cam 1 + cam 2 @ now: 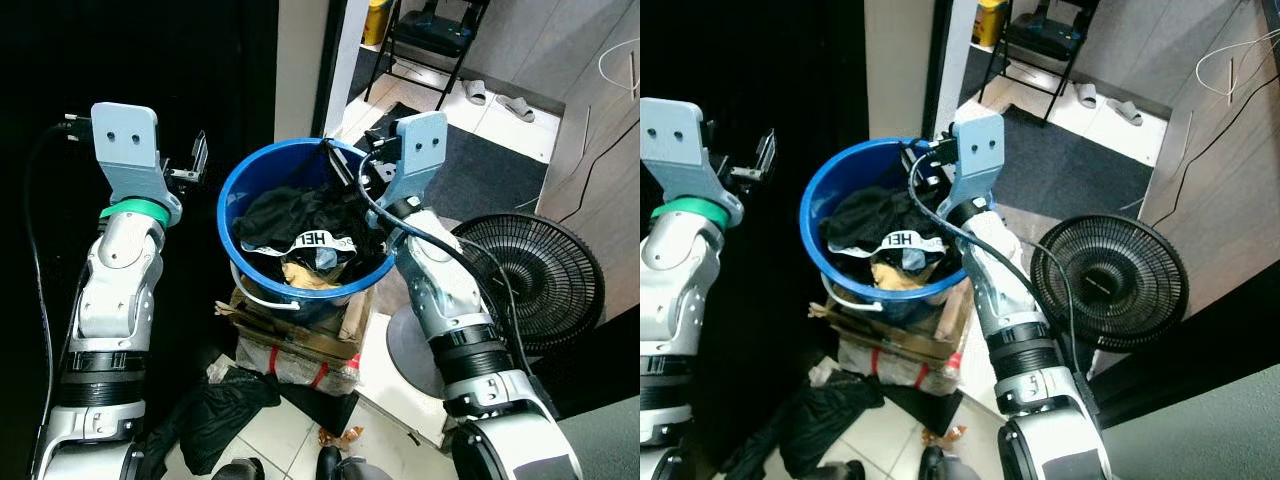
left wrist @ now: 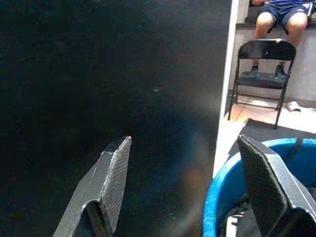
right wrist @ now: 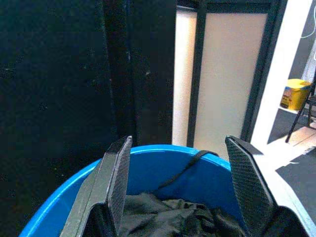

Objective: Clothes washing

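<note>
So the right gripper [image 3: 177,197] is sitting right over the right-hand rim of the round blue plastic bucket [image 1: 240,180], its two black fingers [image 3: 116,182] spread wide with nothing between them, just air above the laundry. The left gripper [image 2: 190,192] is up beside the bucket's left side, outside the rim, also wide open and holding nothing, with a dark wall ahead of it.

The bucket's about half full. There's a crumpled black garment [image 1: 285,215] piled at the back, a white elastic waistband with black lettering [image 1: 310,240] lying across the middle, and something tan and crinkly [image 1: 305,275] down at the front. A thin black strap [image 3: 185,168] runs up over the far inside wall. A white handle [image 1: 262,295] hangs along the front of the bucket.

The bucket is perched on a beat-up brown cardboard box wrapped in plastic [image 1: 295,345], and more dark cloth [image 1: 215,410] is heaped on the white tiled floor [image 1: 275,430] just in front of it.

Room-wise it's tight. A round black floor fan [image 1: 530,275] lies just to the right, close to the robot's right arm. To the left it's all black wall. Past the bucket there's a doorway with a dark mat [image 1: 480,165], a black folding chair [image 2: 261,74] and a person's bare legs [image 2: 279,22] beyond it
</note>
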Controlling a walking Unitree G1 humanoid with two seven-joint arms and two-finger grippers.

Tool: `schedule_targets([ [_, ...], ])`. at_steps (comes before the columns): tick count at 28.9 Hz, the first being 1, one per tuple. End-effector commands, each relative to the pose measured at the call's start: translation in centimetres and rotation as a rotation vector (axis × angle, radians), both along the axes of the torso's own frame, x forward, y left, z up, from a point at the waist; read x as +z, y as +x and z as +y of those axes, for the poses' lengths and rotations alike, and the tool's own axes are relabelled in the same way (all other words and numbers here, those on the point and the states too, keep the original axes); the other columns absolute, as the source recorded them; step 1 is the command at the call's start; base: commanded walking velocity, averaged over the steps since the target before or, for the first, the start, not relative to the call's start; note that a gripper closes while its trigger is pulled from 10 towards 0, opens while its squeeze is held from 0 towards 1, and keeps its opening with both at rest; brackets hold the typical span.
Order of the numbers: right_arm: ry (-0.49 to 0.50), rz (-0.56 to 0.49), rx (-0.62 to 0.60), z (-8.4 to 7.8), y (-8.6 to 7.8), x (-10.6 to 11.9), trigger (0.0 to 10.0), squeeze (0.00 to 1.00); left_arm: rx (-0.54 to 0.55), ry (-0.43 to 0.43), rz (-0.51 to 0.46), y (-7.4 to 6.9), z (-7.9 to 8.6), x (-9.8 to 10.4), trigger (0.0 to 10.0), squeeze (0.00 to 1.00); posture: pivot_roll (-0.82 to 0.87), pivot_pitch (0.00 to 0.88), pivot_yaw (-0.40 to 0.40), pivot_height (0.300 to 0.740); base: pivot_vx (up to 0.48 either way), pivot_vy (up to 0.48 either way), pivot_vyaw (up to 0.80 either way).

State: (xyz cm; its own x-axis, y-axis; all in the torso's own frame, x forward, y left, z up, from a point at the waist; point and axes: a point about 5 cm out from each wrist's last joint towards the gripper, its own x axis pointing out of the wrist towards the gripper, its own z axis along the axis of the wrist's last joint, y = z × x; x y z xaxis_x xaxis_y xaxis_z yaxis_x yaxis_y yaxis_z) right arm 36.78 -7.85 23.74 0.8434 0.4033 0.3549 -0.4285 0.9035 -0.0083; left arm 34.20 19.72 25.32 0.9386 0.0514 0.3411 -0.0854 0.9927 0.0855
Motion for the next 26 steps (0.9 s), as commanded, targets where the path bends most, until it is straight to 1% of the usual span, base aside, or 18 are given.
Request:
schedule_targets([
  [1, -0.02, 0.001, -0.01, -0.3, 0.0, -0.4, 10.0, 0.0, -0.01, 0.009, 0.018, -0.1, -0.3, -0.6, 10.0, 0.0, 0.08, 0.084, -0.059, 0.74, 0.0, 0.0, 0.0],
  [6, -0.035, -0.009, -0.004, -0.1, -0.1, -0.3, 10.0, 0.0, -0.02, 0.014, 0.03, -0.2, -0.5, -0.8, 10.0, 0.0, 0.08, 0.086, -0.06, 0.74, 0.0, 0.0, 0.0],
  [7, -0.041, -0.012, 0.003, 0.1, -0.1, -0.2, 10.0, 0.0, -0.015, 0.016, 0.064, 0.1, -0.3, -1.4, 10.0, 0.0, 0.08, 0.09, -0.066, 0.74, 0.0, 0.0, 0.0],
  [8, -0.041, -0.012, 0.003, 0.1, -0.1, -0.2, 10.0, 0.0, -0.015, 0.016, 0.064, 0.1, -0.3, -1.4, 10.0, 0.0, 0.08, 0.09, -0.066, 0.74, 0.0, 0.0, 0.0],
  [9, -0.045, -0.014, 0.01, 0.3, -0.1, -0.2, 10.0, 0.0, -0.01, 0.014, 0.101, 0.4, -0.2, -2.1, 10.0, 0.0, 0.08, 0.094, -0.07, 0.74, 0.0, 0.0, 0.0],
  [10, -0.054, -0.007, 0.023, 0.6, 0.1, -0.2, 10.0, 0.0, 0.003, 0.005, 0.155, 1.0, 0.0, -3.2, 10.0, 0.0, 0.09, 0.103, -0.077, 0.74, 0.0, 0.0, 0.0],
  [11, -0.054, -0.007, 0.023, 0.6, 0.1, -0.2, 10.0, 0.0, 0.003, 0.005, 0.155, 1.0, 0.0, -3.2, 10.0, 0.0, 0.09, 0.103, -0.077, 0.74, 0.0, 0.0, 0.0],
  [12, -0.06, -0.001, 0.031, 0.9, 0.2, -0.2, 10.0, 0.0, 0.015, -0.004, 0.197, 1.4, 0.1, -3.9, 10.0, 0.0, 0.09, 0.11, -0.083, 0.74, 0.0, 0.0, 0.0],
  [13, -0.06, -0.001, 0.031, 0.9, 0.2, -0.2, 10.0, 0.0, 0.015, -0.004, 0.197, 1.4, 0.1, -3.9, 10.0, 0.0, 0.09, 0.11, -0.083, 0.74, 0.0, 0.0, 0.0],
  [14, -0.076, 0.017, 0.038, 1.3, 0.5, -0.3, 10.0, 0.0, 0.04, -0.026, 0.236, 2.1, 0.5, -4.7, 10.0, 0.0, 0.08, 0.117, -0.088, 0.74, 0.0, 0.0, 0.0],
  [16, -0.076, 0.017, 0.038, 1.3, 0.5, -0.3, 10.0, 0.0, 0.04, -0.026, 0.236, 2.1, 0.5, -4.7, 10.0, 0.0, 0.08, 0.117, -0.088, 0.74, 0.0, 0.0, 0.0],
  [18, -0.143, 0.093, 0.056, 2.0, 1.5, -1.3, 10.0, 0.0, 0.089, -0.065, 0.314, 3.3, 1.4, -6.4, 10.0, 0.0, 0.07, 0.131, -0.092, 0.74, 0.0, 0.0, 0.0],
  [19, -0.17, 0.136, 0.04, 1.8, 2.0, -1.8, 10.0, 0.0, 0.105, -0.067, 0.344, 3.5, 1.7, -7.2, 10.0, 0.0, 0.07, 0.142, -0.091, 0.74, 0.0, 0.0, 0.0],
  [21, -0.17, 0.136, 0.04, 1.8, 2.0, -1.8, 10.0, 0.0, 0.105, -0.067, 0.344, 3.5, 1.7, -7.2, 10.0, 0.0, 0.07, 0.142, -0.091, 0.74, 0.0, 0.0, 0.0],
  [23, -0.213, 0.186, -0.008, 0.8, 2.7, -2.5, 10.0, 0.0, 0.108, -0.05, 0.367, 3.3, 1.9, -8.0, 10.0, 0.0, 0.07, 0.149, -0.09, 0.74, 0.0, 0.0, 0.0],
  [24, -0.226, 0.188, -0.023, 0.5, 2.8, -2.6, 10.0, 0.0, 0.101, -0.048, 0.365, 3.2, 1.9, -8.1, 10.0, 0.0, 0.06, 0.157, -0.09, 0.74, 0.0, 0.0, 0.0],
  [25, -0.226, 0.188, -0.023, 0.5, 2.8, -2.6, 10.0, 0.0, 0.101, -0.048, 0.365, 3.2, 1.9, -8.1, 10.0, 0.0, 0.06, 0.157, -0.09, 0.74, 0.0, 0.0, 0.0],
  [26, -0.275, 0.173, -0.033, 0.2, 2.8, -2.7, 10.0, 0.0, 0.091, -0.019, 0.361, 2.9, 1.7, -8.2, 10.0, 0.0, 0.06, 0.166, -0.09, 0.74, 0.0, 0.0, 0.0],
])
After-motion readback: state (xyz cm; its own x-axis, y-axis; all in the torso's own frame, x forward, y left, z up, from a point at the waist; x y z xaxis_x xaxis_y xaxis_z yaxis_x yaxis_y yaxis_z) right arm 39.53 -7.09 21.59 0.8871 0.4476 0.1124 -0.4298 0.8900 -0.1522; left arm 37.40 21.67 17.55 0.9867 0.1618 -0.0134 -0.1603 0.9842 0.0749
